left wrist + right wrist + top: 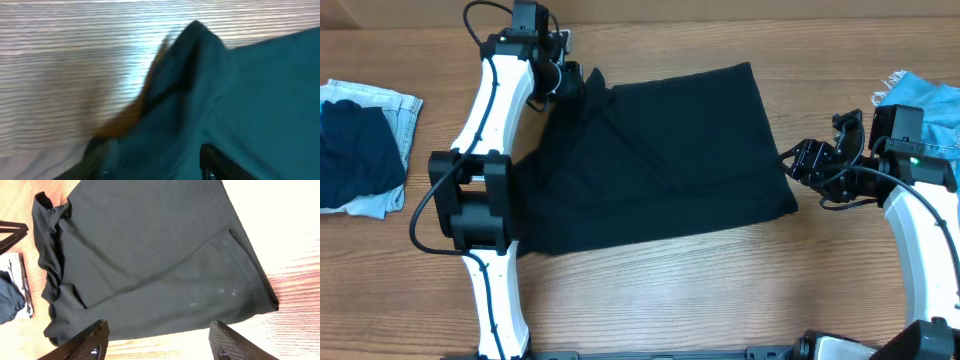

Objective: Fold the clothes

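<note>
The black shirt (670,150) is spread out on the worktop (670,300), with a diagonal fold already laid across it. The left gripper (565,78) is held at the shirt's far-left corner, where cloth is bunched; its fingers are partly open. The right gripper (805,162) is poised at the shirt's right edge, fingers (92,340) spread and empty, probably for the next fold.

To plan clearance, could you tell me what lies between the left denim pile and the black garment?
In the overhead view, bare table and the left arm lie there.
</note>
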Robot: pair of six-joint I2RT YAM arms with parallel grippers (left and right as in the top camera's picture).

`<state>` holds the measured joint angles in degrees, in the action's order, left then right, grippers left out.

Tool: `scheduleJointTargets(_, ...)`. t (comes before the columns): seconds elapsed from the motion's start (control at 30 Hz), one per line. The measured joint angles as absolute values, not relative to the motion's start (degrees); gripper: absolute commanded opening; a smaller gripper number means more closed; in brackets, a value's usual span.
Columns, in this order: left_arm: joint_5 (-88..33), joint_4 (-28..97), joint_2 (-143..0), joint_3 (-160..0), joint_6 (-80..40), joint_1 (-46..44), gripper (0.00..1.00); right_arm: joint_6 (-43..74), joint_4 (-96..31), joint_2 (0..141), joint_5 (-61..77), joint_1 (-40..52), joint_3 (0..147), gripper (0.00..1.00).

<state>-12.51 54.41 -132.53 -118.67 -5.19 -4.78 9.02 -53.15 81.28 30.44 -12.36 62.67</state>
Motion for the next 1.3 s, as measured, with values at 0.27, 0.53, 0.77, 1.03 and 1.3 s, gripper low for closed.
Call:
scheduleJointTargets(0.27, -12.2, 53.4, -132.6, -118.6, -4.4, -4.7, 0.72, 9.0, -53.6, 81.3, 30.4, -12.4, 62.7, 0.68)
scheduleJointTargets(0.53, -12.2, 49.9, -133.0, -117.3, -4.3, -4.7, 0.71, 9.0, -53.6, 81.3, 30.4, -12.4, 62.7, 0.68)
scheduleJointTargets(0.77, -14.4, 50.1, -136.0, -117.3, -4.3, -4.7, 0.09, 9.0, -53.5, 81.3, 30.4, -12.4, 62.7, 0.68)
scheduleJointTargets(1.03, -15.5, 58.0, -136.8, -121.6, -4.1, -4.4, 0.04, 9.0, -53.6, 81.3, 30.4, -12.4, 62.7, 0.68)
scheduleJointTargets(1.3, -15.8, 70.5, -136.7, -132.0, -4.1, -6.7, 0.16, 9.0, -53.6, 81.3, 30.4, -12.4, 62.7, 0.68)
